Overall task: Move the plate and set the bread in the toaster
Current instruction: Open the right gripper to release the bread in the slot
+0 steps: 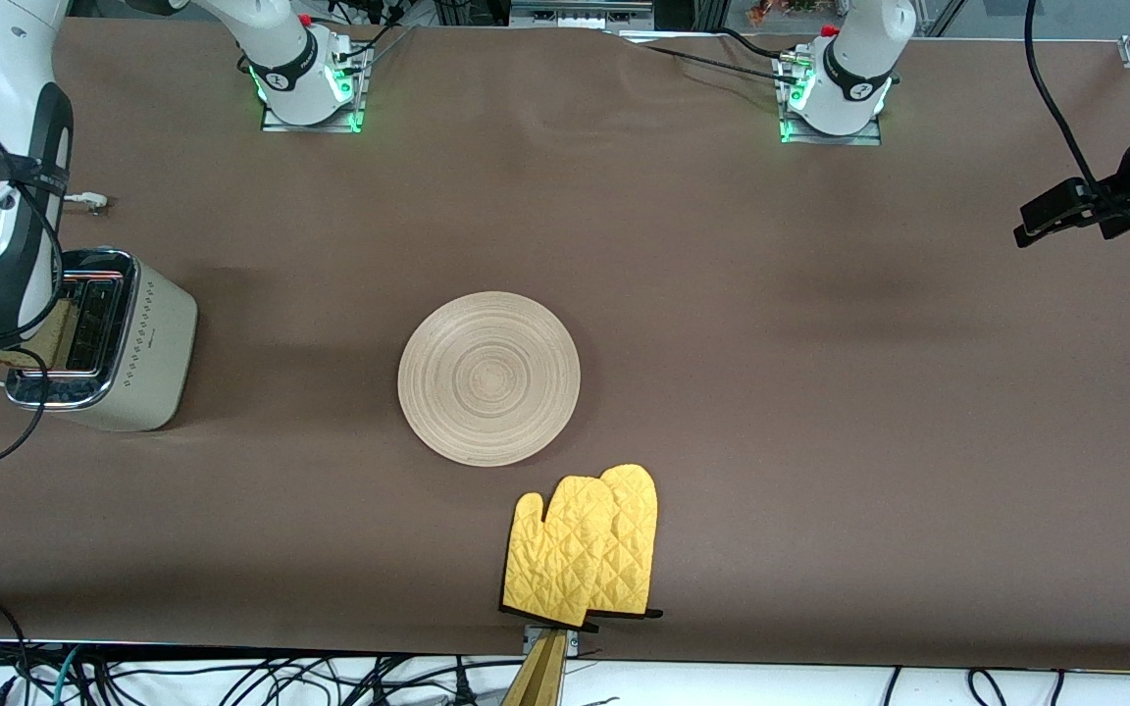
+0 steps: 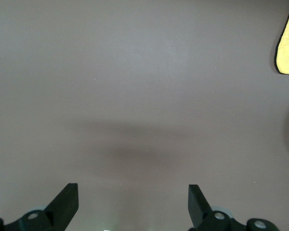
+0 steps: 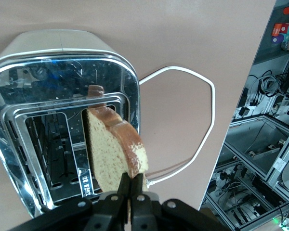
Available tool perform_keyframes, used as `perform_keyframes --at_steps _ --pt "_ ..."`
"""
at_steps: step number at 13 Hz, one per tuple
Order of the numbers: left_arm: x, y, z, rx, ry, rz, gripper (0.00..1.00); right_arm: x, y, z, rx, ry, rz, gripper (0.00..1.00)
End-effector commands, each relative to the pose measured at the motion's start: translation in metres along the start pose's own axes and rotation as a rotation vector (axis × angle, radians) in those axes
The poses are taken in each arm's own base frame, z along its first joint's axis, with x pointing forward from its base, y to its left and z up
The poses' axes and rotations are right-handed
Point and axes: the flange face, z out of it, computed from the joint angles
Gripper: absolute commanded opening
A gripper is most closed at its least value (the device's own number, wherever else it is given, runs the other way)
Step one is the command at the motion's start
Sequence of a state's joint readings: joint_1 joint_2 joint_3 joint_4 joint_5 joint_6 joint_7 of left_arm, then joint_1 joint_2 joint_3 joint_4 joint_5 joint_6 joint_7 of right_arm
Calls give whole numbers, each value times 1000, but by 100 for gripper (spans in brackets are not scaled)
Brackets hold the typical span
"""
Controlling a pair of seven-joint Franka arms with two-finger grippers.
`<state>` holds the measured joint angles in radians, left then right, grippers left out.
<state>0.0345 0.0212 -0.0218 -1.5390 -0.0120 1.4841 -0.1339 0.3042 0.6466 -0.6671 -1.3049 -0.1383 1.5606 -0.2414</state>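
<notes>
Bread [image 3: 114,147] hangs edge-down just over the toaster [image 1: 148,353], lined up w/ one of the two slots. Whether its lower corner has entered the slot I can't tell. Right gripper [image 3: 130,192] is over the toaster, fingers pinched tight on the slice's top crust.

The toaster stands at the right arm's end of the table. Its white cord [image 3: 202,120] loops on the table just beside it. Plate [image 1: 488,378] lies flat and bare, well apart from the toaster, toward the table's middle. Yellow oven mitts [image 1: 585,549] sit nearer the front cam than the plate, just beside its rim, at the table edge.

Left gripper [image 2: 132,204] waits over bare table [image 2: 135,72] at the left arm's end, fingers spread wide, holding nothing.

Risks, as I judge: slice looks slightly skewed vs the slot, so a corner could catch the chrome rim and the bread bend or tear. Pinch is on crust only; slice could swing or slip on contact. Letting go too high, it may land across the top, not in the slot.

Hard to see: in front view the right arm covers part of the toaster top and bread shows only as a sliver. Slot depth and inner guides are lost in chrome reflections.
</notes>
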Motion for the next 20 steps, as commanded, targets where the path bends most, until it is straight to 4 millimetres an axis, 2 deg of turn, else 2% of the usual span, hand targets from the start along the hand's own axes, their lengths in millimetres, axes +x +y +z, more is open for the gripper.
perform_keyframes --at_steps 1,2,3,4,5,6,8,10,12,15,20 --pt "2 -1 -6 -4 2 6 100 5 -9 2 26 15 13 0" --pt "2 -2 -6 9 4 6 100 8 -11 2 33 29 11 0" --pt "2 1 -6 20 5 13 100 10 -11 1 31 40 13 17" --pt "2 3 -6 22 5 14 100 9 -11 0 31 43 13 60" --pt "2 2 -6 22 5 14 100 9 -10 0 33 44 12 89" --pt "2 0 -6 22 5 11 100 8 -8 -1 40 48 6 99" --pt "2 -1 -6 19 5 8 100 4 -2 -7 56 61 1 99" --pt "2 -1 -6 11 4 8 100 -10 6 -39 67 100 -17 100" --pt "2 -1 -6 11 4 8 100 -34 13 -69 102 116 -19 100" --pt "2 -1 -6 10 4 8 100 -67 -19 -129 176 185 -85 100" --pt "2 0 -6 6 3 8 100 -84 -78 -166 239 212 -190 100"
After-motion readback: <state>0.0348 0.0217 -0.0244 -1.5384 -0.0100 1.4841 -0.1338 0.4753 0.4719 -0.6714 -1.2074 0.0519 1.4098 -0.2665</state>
